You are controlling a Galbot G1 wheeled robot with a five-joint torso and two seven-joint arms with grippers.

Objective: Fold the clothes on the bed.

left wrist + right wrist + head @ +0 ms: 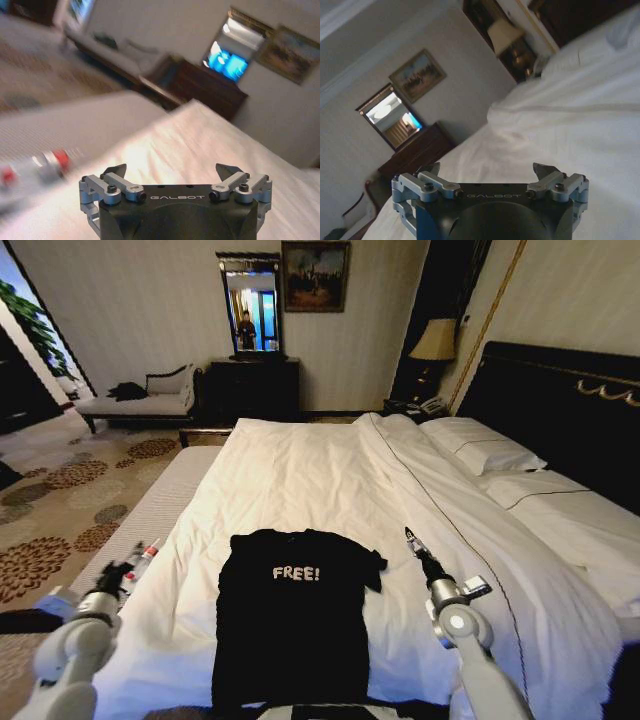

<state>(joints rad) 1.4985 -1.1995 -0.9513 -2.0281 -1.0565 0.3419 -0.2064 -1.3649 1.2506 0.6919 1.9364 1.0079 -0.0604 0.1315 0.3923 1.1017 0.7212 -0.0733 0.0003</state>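
No fold made yet: the black T-shirt (292,615) lies flat at the bed's (330,475) near side edge, between my left gripper (148,553) and right gripper (410,537), both with fingers released.

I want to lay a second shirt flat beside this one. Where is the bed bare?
Bare duvet lies between the T-shirt and the pillows, toward the far edge of the bed. Tighter: the strips flanking the shirt, with the right gripper hovering over one and the left gripper over the bench, both open.
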